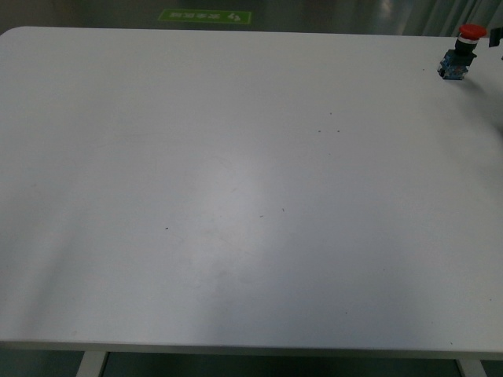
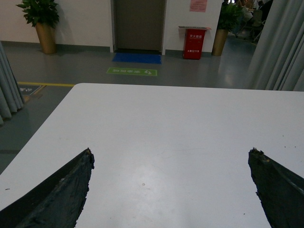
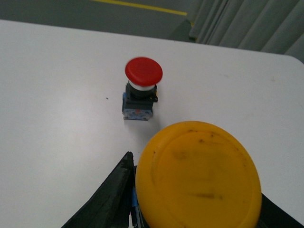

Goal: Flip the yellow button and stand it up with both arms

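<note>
Yellow button clamped in the right end effector, left end effector spread apart.

The right end effector (image 3: 194, 192), with black fingers seen on either side, appears to be clamped on the yellow button (image 3: 197, 164). This is a small hard-plastic push-button switch with a round yellow-orange cap. It is held over the white counter (image 3: 57, 95), near the red-capped push-button switch (image 3: 142, 88) that stands upright by the far right corner. The left end effector (image 2: 171, 153) is spread wide with nothing between its fingers. The yellow button is judged light, stiff and top-heavy, and its smooth cap is likely to slip. It is best gripped on the flat sides of the blocky body under the cap.
</note>
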`<state>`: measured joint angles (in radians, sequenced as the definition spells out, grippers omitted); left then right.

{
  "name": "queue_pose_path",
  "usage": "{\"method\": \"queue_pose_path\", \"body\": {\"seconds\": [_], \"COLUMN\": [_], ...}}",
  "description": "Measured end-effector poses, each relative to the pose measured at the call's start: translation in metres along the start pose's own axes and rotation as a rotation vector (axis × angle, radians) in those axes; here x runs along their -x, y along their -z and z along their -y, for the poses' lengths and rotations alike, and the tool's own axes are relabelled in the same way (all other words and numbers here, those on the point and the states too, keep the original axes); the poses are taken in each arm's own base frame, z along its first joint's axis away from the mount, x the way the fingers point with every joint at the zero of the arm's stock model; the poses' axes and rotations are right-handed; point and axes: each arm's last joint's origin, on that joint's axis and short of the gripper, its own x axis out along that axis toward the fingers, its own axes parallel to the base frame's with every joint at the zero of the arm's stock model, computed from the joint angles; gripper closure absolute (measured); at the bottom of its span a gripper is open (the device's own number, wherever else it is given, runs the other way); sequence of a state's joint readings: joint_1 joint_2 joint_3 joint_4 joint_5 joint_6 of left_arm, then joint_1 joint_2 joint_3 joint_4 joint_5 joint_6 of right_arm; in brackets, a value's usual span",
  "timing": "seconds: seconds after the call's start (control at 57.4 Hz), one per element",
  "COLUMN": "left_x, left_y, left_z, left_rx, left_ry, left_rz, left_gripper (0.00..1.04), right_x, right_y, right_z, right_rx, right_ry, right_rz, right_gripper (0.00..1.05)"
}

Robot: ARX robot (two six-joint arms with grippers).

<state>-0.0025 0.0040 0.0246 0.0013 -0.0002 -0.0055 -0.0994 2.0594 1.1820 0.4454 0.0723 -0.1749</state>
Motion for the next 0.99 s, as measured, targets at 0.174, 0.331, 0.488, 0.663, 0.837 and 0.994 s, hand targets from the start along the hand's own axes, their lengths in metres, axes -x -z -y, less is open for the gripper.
{"method": "queue_pose_path", "body": {"seconds": [0.174,0.331,0.488,0.663,0.837,0.994], "left_x": [0.000,0.000,0.000,0.000,0.000,0.000], "left_y": [0.000,0.000,0.000,0.000,0.000,0.000], "left_z": [0.000,0.000,0.000,0.000,0.000,0.000], "left_rx": [0.000,0.000,0.000,0.000,0.000,0.000], "left_ry": [0.000,0.000,0.000,0.000,0.000,0.000], "left_rz": [0.000,0.000,0.000,0.000,0.000,0.000], "left_gripper": [0.07,0.07,0.07,0.07,0.07,0.07], "right_x": [-0.017,-0.030,-0.035,-0.040,-0.042,-0.043], "right_y": [0.022,0.026,0.026,0.030,0.035,0.035], "right_z": [-0.002,-0.003,-0.004,-0.005,-0.005,-0.005], "right_rx": [-0.015,-0.013,-0.009,-0.009,-0.009,-0.010], "right_ry": [-0.008,-0.010,-0.015,-0.015,-0.022,-0.024], "right_rz": [-0.081,-0.102,-0.109,-0.118,-0.133,-0.132], "right_gripper": [0.65,0.65,0.65,0.65,0.65,0.65]}}
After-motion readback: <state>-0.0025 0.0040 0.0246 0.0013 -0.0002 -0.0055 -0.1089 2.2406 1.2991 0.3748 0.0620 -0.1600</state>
